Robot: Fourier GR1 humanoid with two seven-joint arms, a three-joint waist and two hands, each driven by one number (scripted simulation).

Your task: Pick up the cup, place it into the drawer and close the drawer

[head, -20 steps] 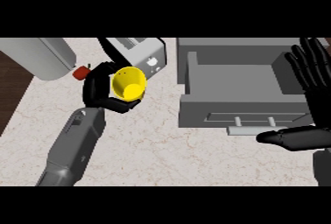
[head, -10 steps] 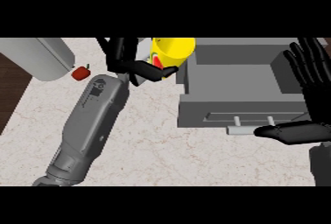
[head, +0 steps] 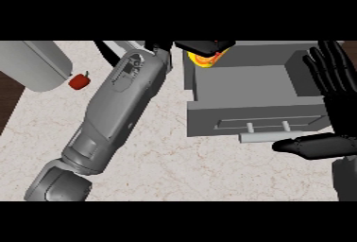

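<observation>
A pale marbled countertop (head: 209,170) fills most of the scene. At its upper left edge lies a grey cylindrical appliance (head: 38,64), a small red bell pepper (head: 80,81) just beside it, dark wooden floor (head: 8,101) beyond.

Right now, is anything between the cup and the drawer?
Nothing visible. The left hand holds the cup over the back left corner of the open drawer, whose inside shows bare. The open right hand rests at its right side.

Left forearm stretching far forward, left hand (head: 202,46) at far end, fingers curling round cup (head: 206,59). Right hand (head: 335,75) resting open at right edge, fingers straight, pointing up.
</observation>
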